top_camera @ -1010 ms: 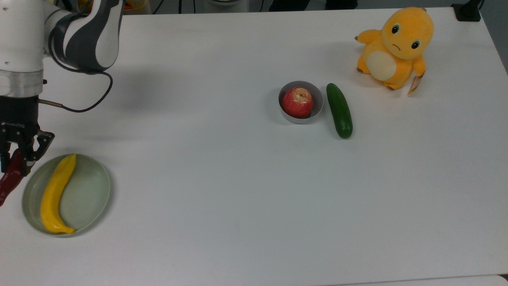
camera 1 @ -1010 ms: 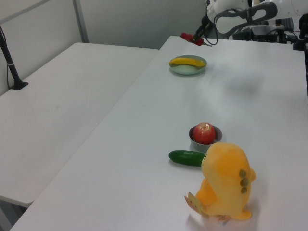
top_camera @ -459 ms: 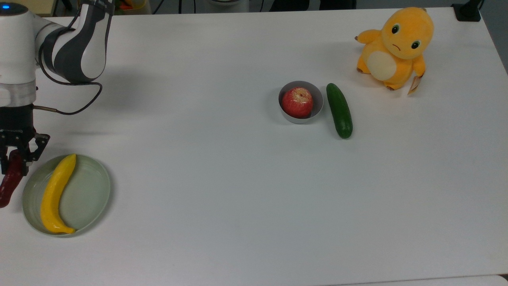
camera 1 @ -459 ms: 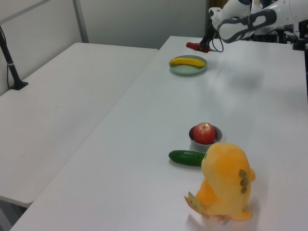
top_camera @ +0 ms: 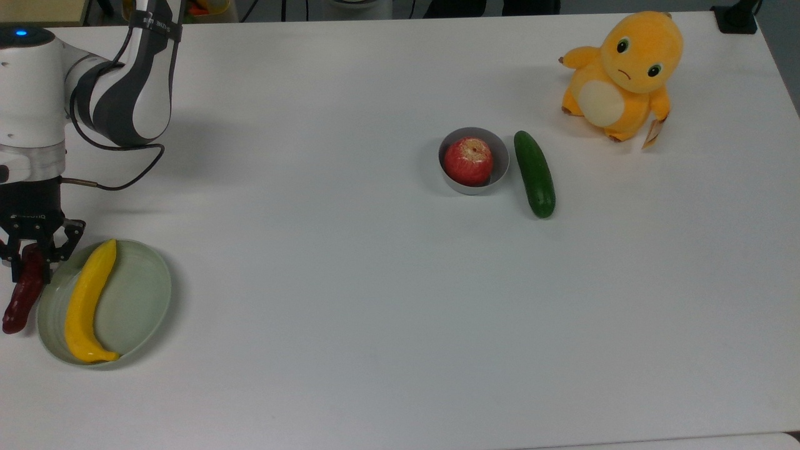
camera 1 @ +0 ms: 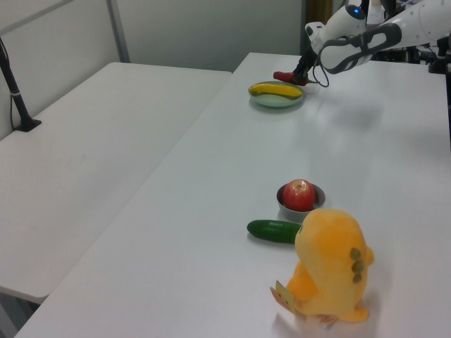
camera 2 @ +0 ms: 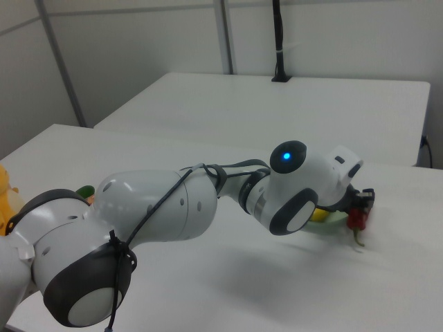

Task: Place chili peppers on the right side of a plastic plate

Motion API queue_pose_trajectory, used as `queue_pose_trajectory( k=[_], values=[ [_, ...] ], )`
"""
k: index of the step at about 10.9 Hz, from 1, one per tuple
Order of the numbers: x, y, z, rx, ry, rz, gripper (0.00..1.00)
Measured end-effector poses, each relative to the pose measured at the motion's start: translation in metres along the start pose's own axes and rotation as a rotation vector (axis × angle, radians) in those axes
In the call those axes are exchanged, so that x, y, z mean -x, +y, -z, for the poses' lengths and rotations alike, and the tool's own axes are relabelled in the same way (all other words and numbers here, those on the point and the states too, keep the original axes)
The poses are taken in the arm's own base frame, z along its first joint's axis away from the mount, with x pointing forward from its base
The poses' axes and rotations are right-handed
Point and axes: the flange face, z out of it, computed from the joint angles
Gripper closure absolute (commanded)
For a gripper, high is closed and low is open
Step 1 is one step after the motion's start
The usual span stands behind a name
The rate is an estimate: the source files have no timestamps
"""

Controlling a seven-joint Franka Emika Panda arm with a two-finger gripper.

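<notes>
Gripper [top_camera: 32, 255] jaws closed on chili pepper [top_camera: 19, 300] just left of plastic plate [top_camera: 140, 294] in the top view; stem visible below jaws in the right view

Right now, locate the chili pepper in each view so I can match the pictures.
Top view: the chili pepper lies at the far left edge, just off the top view's left of the plastic plate, under the gripper.
Left view: top centre, just behind the plate.
Right view: far right, hanging from the gripper.
Shared landmark: the yellow banana on the plate.
</notes>
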Motion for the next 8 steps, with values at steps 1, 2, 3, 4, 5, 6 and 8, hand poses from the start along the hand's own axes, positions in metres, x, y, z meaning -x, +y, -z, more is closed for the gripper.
queue_pose_trajectory(
  k=[1,2,3,4,5,6,8],
  values=[
    [-0.001,0.001,0.000,0.001,0.001,0.001,0.38],
    [-0.001,0.001,0.001,0.003,0.003,0.002,0.23],
    [-0.002,0.002,0.002,0.004,0.005,0.002,0.17],
    [-0.002,0.003,0.002,0.007,0.006,0.001,0.09],
    [-0.002,0.004,0.003,0.008,0.007,0.001,0.01],
    [-0.003,0.006,0.004,0.011,0.009,0.000,0.00],
    [-0.012,0.014,0.015,0.029,0.027,0.000,0.00]
  ],
)
